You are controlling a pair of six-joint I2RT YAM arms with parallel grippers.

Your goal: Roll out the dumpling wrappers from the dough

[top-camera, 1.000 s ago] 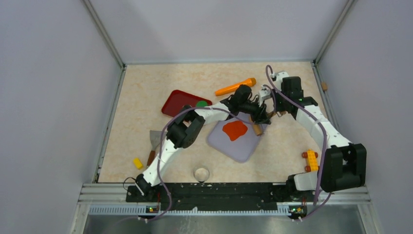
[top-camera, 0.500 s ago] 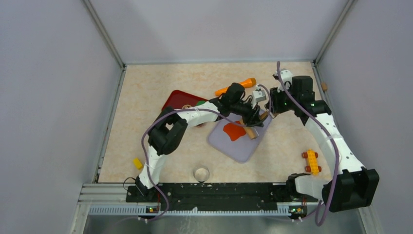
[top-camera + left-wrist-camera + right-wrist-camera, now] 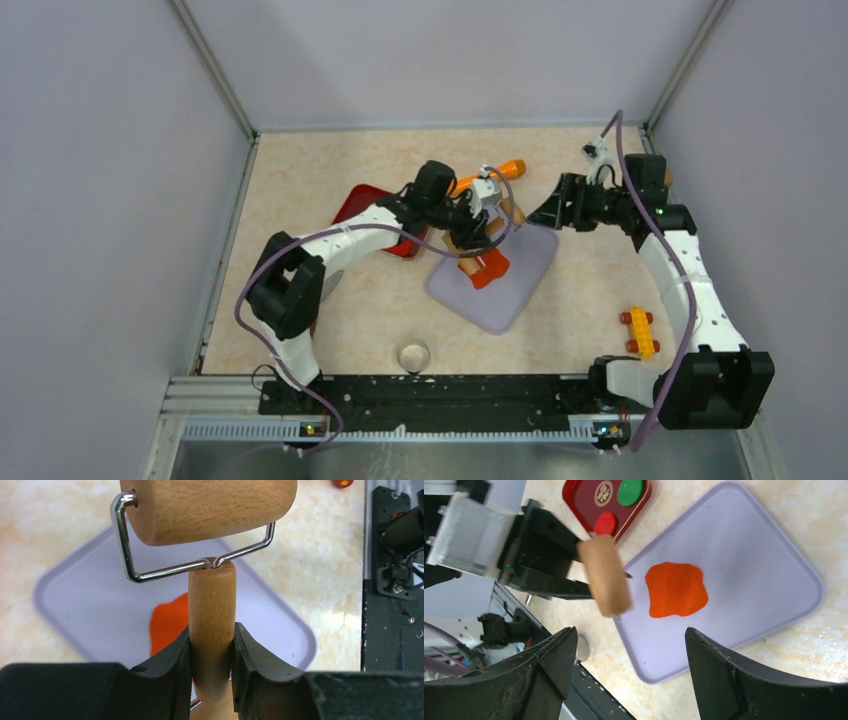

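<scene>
Table: you are looking at a pale marbled top (image 3: 300, 200) between grey walls, with a lilac board (image 3: 754, 555) near its middle.
Dough: an orange sheet (image 3: 676, 590) with an uneven edge lies flat on the board, toward its middle.
Dumpling wrapper: a small round red disc (image 3: 605, 523) sits on the red tray (image 3: 581, 505) just beside the board. It shares the tray with a green disc (image 3: 630, 491) and a brown patterned disc (image 3: 604, 492).
Left gripper: your left gripper (image 3: 211, 632) is clamped on the wooden handle of the roller (image 3: 207, 507), with one finger on each side of it.
Roller: its drum hangs over the board's edge on the tray side, beside the dough and clear of it. You cannot tell whether it touches the board.
Right gripper: your right gripper (image 3: 629, 640) has its fingers spread wide and holds nothing. It hovers by the board's far right edge.
Dough to grippers: in the left wrist view, the dough lies past the gripped handle, slightly left. In the right wrist view, it shows between the spread fingers, well below them.
Wrapper to grippers: it is apart from both, and nearer the left.
</scene>
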